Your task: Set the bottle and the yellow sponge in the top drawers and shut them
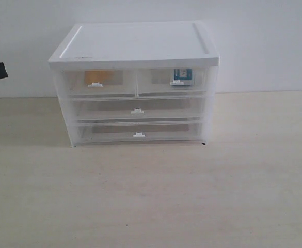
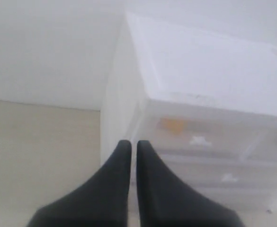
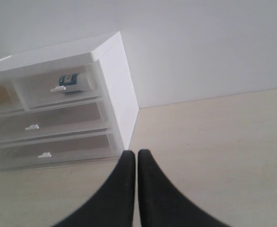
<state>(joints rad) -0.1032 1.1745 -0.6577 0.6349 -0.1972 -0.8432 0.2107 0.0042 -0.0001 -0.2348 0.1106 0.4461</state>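
1. My left pincer (image 2: 133, 144) is closest to its wrist camera. Its two black fingers are pressed almost together with only a thin slit between them, and they hold nothing. It hangs in the air above the table, near the left front corner of the cabinet.
2. My right pincer (image 3: 137, 153) is fully closed and also holds nothing. It hovers over bare table, off the right front corner of the cabinet.
3. The table (image 1: 151, 206) is a pale, cream-coloured surface.
4. A white plastic cabinet (image 1: 135, 44) stands on the table in front of a plain white wall (image 1: 264, 46). It has a flat white top and cloudy see-through drawer fronts.
5. The two top drawers (image 1: 96, 88) sit side by side under the cabinet top, each half its width. Both are pushed in flush with the cabinet front, and each has a small white tab handle.
6. The yellow sponge (image 1: 95, 77) is inside the left one. It shows as an orange-yellow patch through the front, just above the handle.
7. The bottle (image 1: 182, 75) is inside the right one, its teal-blue label visible behind the handle. I cannot tell whether it stands or lies.
8. Two full-width drawers (image 1: 137, 108) lie below, one above the other, and both are shut.
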